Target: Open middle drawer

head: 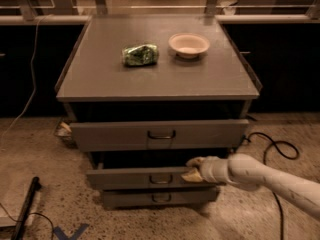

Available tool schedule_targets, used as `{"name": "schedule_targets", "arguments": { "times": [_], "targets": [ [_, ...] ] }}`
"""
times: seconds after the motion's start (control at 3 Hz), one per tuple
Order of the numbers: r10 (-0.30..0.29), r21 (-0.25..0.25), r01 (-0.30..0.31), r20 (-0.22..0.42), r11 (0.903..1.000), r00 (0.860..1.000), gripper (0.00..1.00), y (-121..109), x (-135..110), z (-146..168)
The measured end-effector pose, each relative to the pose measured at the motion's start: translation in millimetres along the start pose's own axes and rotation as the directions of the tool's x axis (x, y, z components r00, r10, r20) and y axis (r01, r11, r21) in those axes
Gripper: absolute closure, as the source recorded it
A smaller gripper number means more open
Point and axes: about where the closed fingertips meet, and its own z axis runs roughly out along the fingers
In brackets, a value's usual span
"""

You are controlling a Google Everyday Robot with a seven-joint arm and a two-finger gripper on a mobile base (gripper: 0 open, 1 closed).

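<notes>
The middle drawer [125, 178] is a shallow grey front with a small loop handle [161, 179], in a grey cabinet with three drawers. It stands out a little past the bottom drawer [125, 198]. My gripper [192, 169] comes in from the right on a white arm [260, 179]. It is at the top edge of the middle drawer's front, right of the handle. The taller top drawer [110, 135] is not pulled out as far as the middle one.
A green crumpled bag [140, 54] and a pale bowl [188, 44] lie on the cabinet top [160, 81]. A black cable [272, 146] curls on the floor at the right. A black rod [25, 209] lies on the floor at the left.
</notes>
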Motion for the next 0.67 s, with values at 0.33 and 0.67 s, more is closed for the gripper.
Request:
{"name": "schedule_targets", "arguments": {
  "times": [0.33,0.67],
  "targets": [
    [-0.001,0.001,0.001,0.0,1.0,1.0,1.0,1,-1,-2],
    [0.015,0.011,-0.015,-0.001,0.9998,1.0,1.0,27,15,-29]
  ]
}}
